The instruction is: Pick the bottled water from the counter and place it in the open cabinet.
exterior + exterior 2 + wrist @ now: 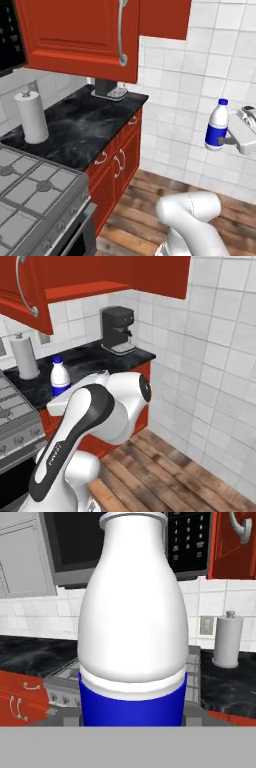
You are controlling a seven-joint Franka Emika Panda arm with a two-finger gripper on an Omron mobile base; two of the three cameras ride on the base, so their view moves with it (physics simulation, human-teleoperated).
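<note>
The bottled water (pixel 217 125), white with a blue cap and blue label band, hangs upright in the air to the right of the counter (pixel 80 125), off its front edge and in front of the tiled wall. My gripper (pixel 221 142) is shut on its label band from the right. In the hand view the bottle (pixel 132 622) stands close up between my fingertips. From the right base view the bottle (pixel 60 377) peeks out behind my arm. The open cabinet's red door (pixel 75 35) with its grey handle hangs above the counter, up and left of the bottle; its red shelf edge (pixel 85 290) shows there too.
A paper towel roll (pixel 31 117) stands on the counter near the stove (pixel 35 195). A dark coffee machine (pixel 117 328) sits at the counter's far end. A microwave (pixel 190 542) hangs over the stove. White tiled wall (pixel 200 75) runs behind the bottle, with wooden floor below.
</note>
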